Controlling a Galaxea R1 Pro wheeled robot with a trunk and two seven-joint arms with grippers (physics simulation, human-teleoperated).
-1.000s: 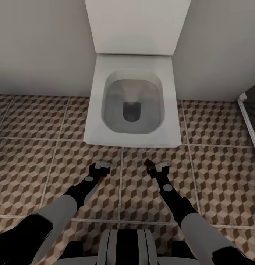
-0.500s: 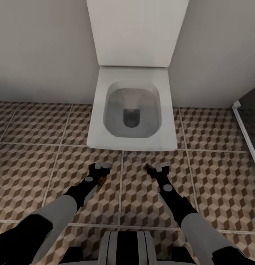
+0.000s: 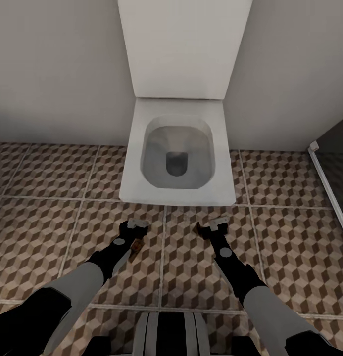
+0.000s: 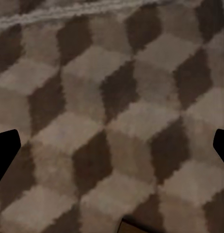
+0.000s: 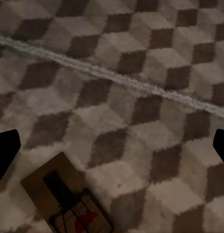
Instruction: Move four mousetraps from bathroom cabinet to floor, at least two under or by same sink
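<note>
From my head camera I look down on a white toilet [image 3: 177,153] standing open against a pale wall, on the bathroom floor [image 3: 52,217] of brown, beige and white cube-patterned tiles. My two arms reach forward toward the toilet's front edge. My left tool [image 3: 134,232] hangs just short of that edge with a small tan piece at it, likely a mousetrap [image 3: 137,245]. My right tool [image 3: 213,228] hangs level with it, also near the toilet's front, with a brown sliver beside it. I judge both pieces lie on the tiles near the toilet.

From my left wrist camera I see floor tiles close below, and one tan corner [image 4: 134,226] at the frame's edge. The tool's dark fingertips sit at opposite borders and clamp nothing.

From my right wrist camera a second mousetrap [image 5: 66,201] shows plainly: a flat tan wooden board, dark wire frame, a red mark. It appears to lie on the tiles, not in my grip.
</note>
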